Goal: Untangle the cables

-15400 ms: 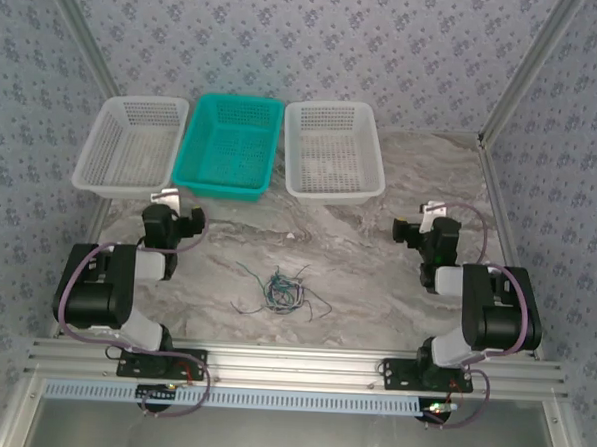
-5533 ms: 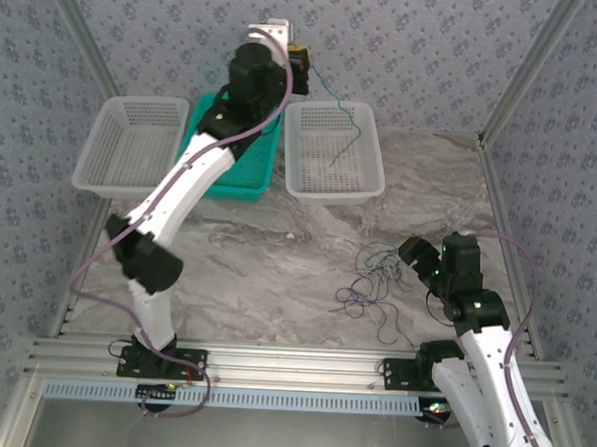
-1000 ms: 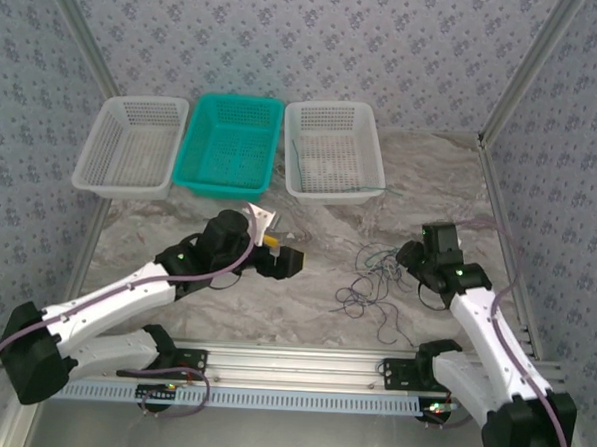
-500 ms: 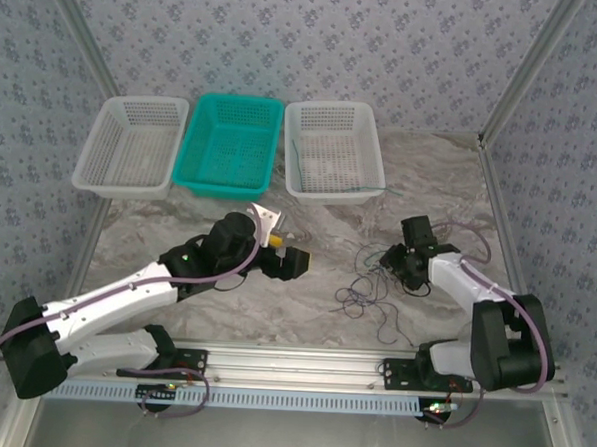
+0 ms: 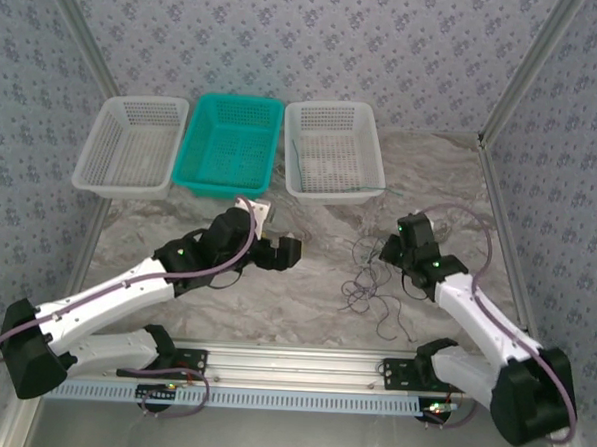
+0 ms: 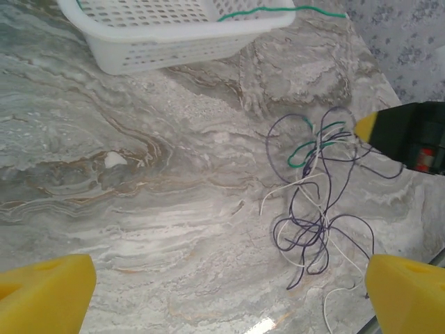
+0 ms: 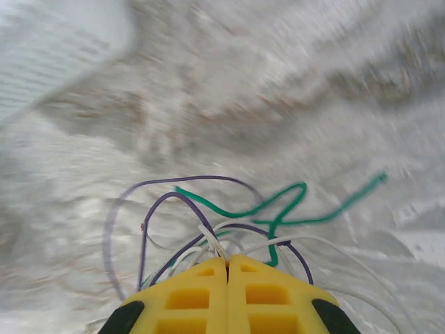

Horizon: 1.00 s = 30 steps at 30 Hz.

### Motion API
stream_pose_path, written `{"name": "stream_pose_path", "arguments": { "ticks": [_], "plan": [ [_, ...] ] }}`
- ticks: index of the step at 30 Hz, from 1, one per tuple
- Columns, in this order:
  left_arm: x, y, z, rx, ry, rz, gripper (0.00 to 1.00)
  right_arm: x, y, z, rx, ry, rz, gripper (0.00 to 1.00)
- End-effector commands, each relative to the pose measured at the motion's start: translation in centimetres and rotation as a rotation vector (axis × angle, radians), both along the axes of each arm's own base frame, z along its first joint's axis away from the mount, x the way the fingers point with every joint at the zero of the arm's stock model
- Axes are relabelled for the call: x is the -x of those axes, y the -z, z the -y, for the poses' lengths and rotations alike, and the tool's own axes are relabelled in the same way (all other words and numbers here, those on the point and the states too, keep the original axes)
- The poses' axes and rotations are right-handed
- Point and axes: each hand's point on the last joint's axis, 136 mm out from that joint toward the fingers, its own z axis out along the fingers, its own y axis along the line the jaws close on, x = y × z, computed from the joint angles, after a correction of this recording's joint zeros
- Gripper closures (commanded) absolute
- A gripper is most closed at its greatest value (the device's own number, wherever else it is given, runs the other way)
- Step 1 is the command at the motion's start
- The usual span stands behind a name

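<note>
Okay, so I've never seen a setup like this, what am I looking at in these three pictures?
Two robot arms are bolted to a marbled table's near edge. One picture looks down from above; the other two come from a camera on each wrist, so the yellow blocks are gripper fingers. On the table lies a tangle of thin wires, green, purple and pale. Behind stand three baskets: white, teal, white, with one green wire draped over the right one's rim. The left gripper is open and empty. The right gripper is shut on the tangle's edge, apparently pinching strands.
</note>
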Motion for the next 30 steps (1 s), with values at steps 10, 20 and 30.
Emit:
{"name": "stream_pose_path", "arguments": {
  "ticks": [10,20,30],
  "plan": [
    [-0.7,-4.2,-0.4,0.041,-0.014,0.007,0.01,2.8,-11.1,-11.5,0.251,-0.798,0.56,1.0],
    [-1.9,-1.5,-2.7,0.098,-0.098,-0.214,0.01,6.9,-8.5,-17.9,0.51,-1.285,0.739,1.0],
    [-3.6,1.4,-1.0,0.198,-0.077,-0.317,0.13,8.4,-7.1,-20.7,0.516,-1.455,0.77,1.0]
  ]
}}
